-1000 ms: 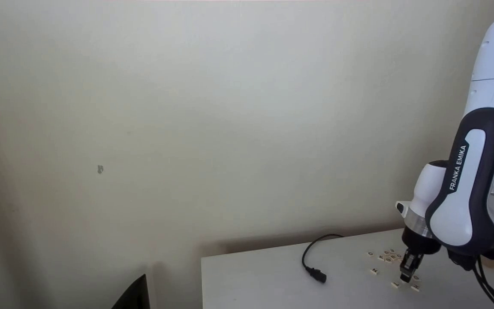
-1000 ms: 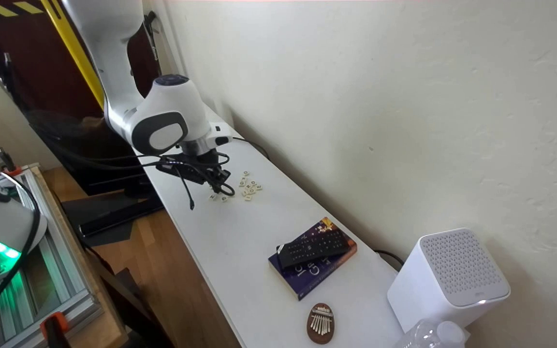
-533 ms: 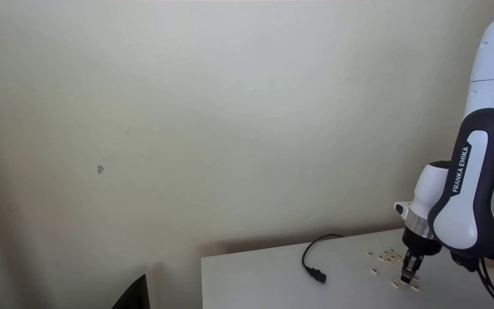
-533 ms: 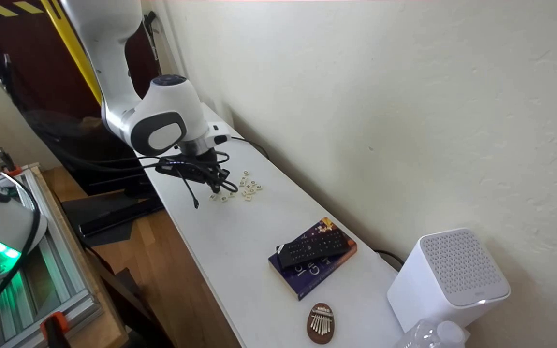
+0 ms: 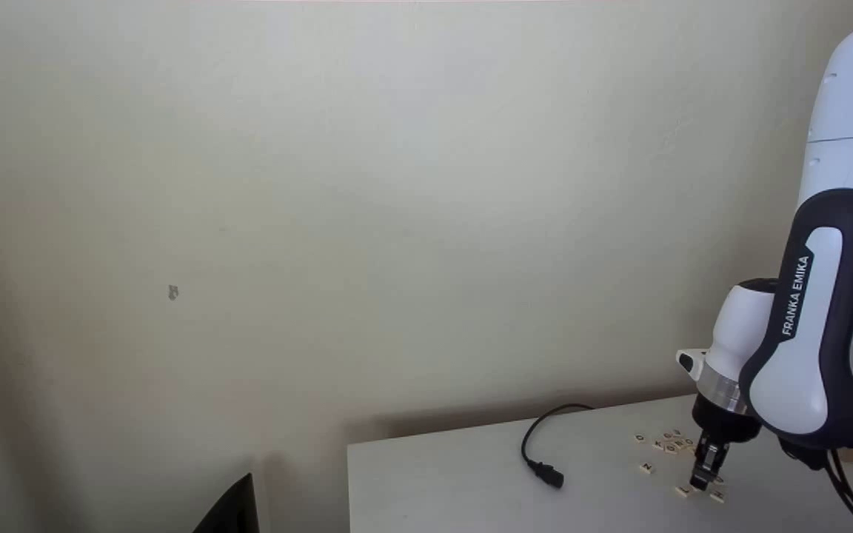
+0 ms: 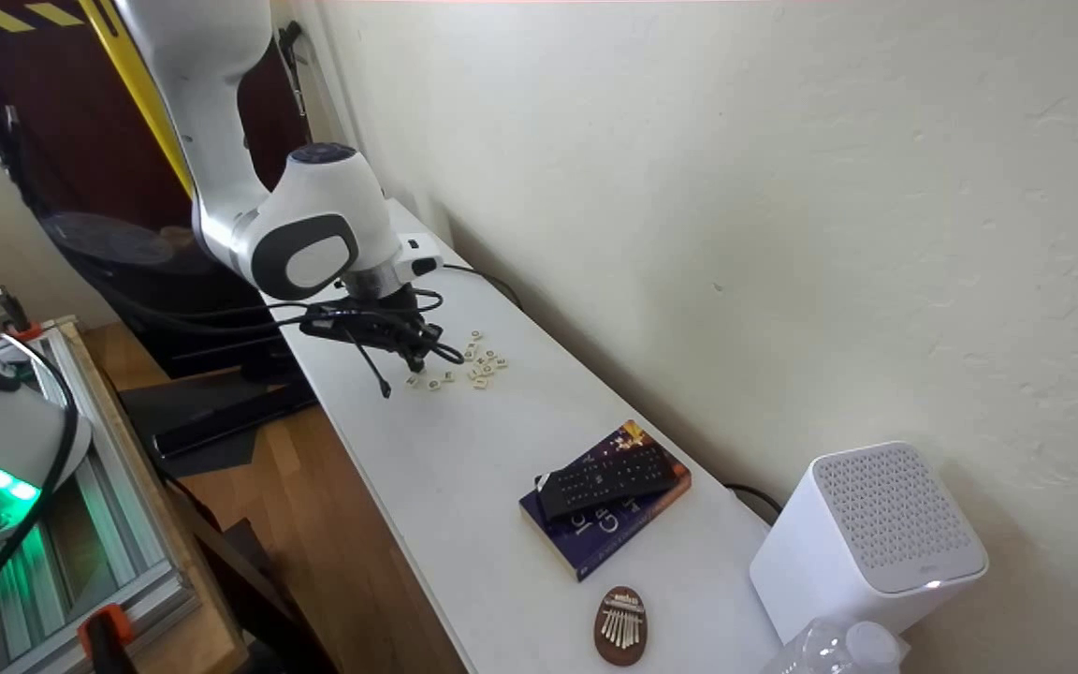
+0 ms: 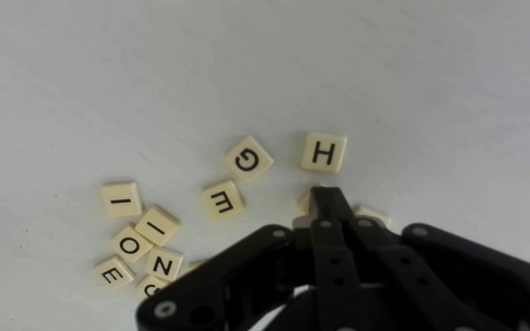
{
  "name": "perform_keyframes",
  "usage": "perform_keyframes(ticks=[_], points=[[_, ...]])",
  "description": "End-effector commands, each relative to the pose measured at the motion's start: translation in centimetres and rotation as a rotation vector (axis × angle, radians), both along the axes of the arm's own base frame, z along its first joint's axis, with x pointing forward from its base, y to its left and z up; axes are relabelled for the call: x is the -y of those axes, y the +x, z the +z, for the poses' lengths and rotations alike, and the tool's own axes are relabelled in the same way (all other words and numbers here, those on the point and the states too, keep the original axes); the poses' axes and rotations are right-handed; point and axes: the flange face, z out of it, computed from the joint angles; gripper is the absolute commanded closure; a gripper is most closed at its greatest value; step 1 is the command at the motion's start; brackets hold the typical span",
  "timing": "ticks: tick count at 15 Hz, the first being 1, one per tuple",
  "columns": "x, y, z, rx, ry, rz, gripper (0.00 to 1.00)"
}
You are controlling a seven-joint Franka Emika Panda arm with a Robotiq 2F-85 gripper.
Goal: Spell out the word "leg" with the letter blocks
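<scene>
Pale letter blocks lie scattered on the white table (image 6: 502, 524). In the wrist view a block G (image 7: 247, 159), a block E (image 7: 222, 200) and a block H (image 7: 324, 152) lie just beyond and left of my gripper (image 7: 327, 193). Its fingers are together, low over the table. A block (image 7: 305, 202) is mostly hidden behind the fingertips, and another block (image 7: 373, 214) pokes out at their right; neither letter can be read. Whether the tips touch a block, I cannot tell. At lower left a tight cluster includes a block N (image 7: 164, 263) and a block O (image 7: 129, 245).
A black cable plug (image 5: 547, 474) lies left of the blocks. Along the table sit a book (image 6: 586, 543) with a black remote (image 6: 606, 481) on it, a brown thumb piano (image 6: 620, 629), a white box-shaped device (image 6: 862, 552) and a clear bottle (image 6: 824, 651). The wall (image 6: 735, 187) runs beside the table.
The arm has shifted only slightly, with the gripper staying low by the same blocks. A cable end hanging from the wrist has swung a little. The blocks show no clear movement.
</scene>
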Motion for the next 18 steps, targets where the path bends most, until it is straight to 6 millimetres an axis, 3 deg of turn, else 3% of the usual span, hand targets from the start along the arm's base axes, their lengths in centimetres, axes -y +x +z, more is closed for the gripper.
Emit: perform_keyframes(ticks=[1, 18], points=[[-0.53, -0.73, -1.15, -0.015, -0.006, 0.053, 1.0], [-1.36, -0.65, -1.04, -0.014, -0.018, 0.115, 1.0]])
